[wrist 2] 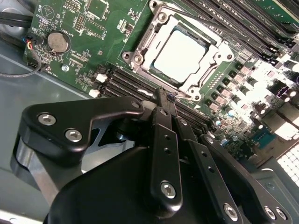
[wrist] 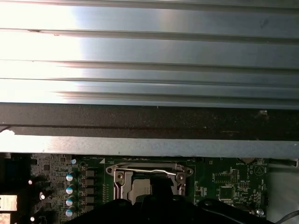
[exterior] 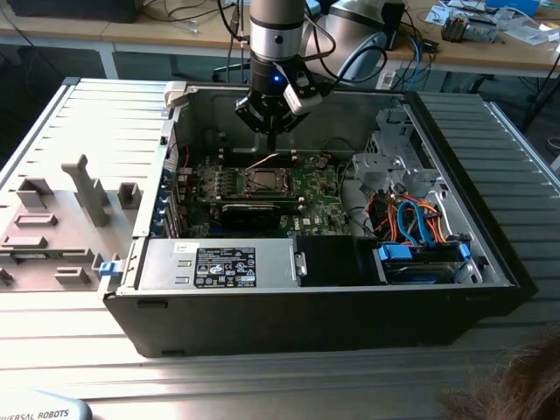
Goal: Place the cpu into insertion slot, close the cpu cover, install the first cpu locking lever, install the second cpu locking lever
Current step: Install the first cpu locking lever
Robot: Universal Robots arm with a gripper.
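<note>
Fingers of the hand (wrist 2: pixel 163 100) look pressed together with nothing between them, clenched empty, poised just above the near edge of the socket in the second wrist view. The cpu (wrist 2: pixel 180 55) already lies in the socket, upper centre of that frame, with the cpu cover (wrist 2: pixel 140 59) seemingly down around it as a silvery frame. In the exterior view the hand (exterior: pixel 269 131) hangs over the motherboard (exterior: pixel 319 188) inside the open computer case (exterior: pixel 490 254), at upper centre of the frame.

A thin locking lever (wrist: pixel 149 171) crosses the socket near the bottom centre of the first wrist view. I judge the risk is the fingertips slipping off such a thin wire and striking the memory slots (wrist 2: pixel 126 84) just beside the socket.

Whether either lever is latched is hard to make out; the hand's own body hides the socket's near side.
</note>
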